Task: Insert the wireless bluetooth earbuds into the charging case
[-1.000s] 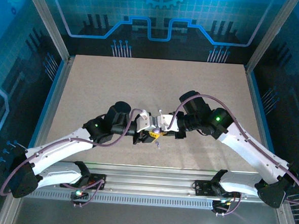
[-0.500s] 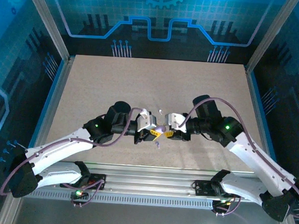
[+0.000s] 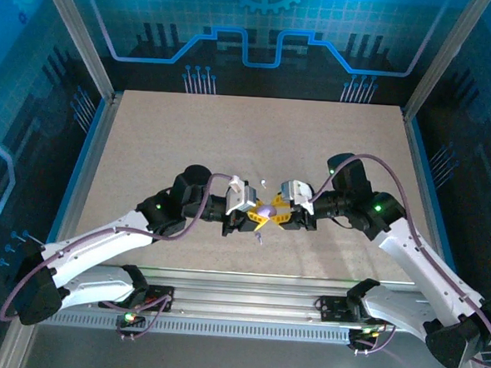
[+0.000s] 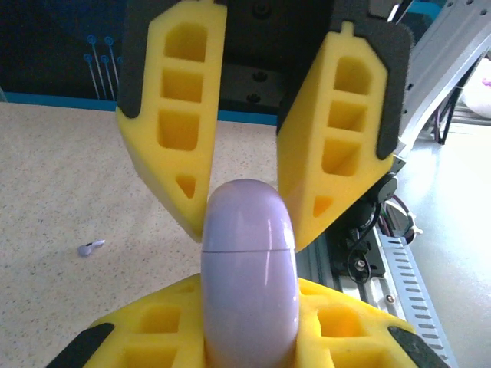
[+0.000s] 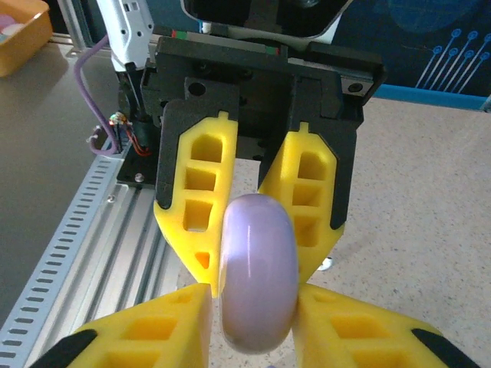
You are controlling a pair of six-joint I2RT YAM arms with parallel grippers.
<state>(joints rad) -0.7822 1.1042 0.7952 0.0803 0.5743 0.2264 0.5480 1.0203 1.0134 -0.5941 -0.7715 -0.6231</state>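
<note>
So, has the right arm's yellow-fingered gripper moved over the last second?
Yes. The right gripper has shifted right, toward the table's right side rail, and is now closing on the lavender oval case.

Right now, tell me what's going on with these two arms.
Both arms meet over the speckled beige table. The left gripper appears clamped on one end of a pale lavender, pill-shaped plastic charging case, and the right gripper is closing on the other end. Its lid seam looks closed. A tiny lavender stemmed earbud lies loose on the table, not yet in the case.
</note>
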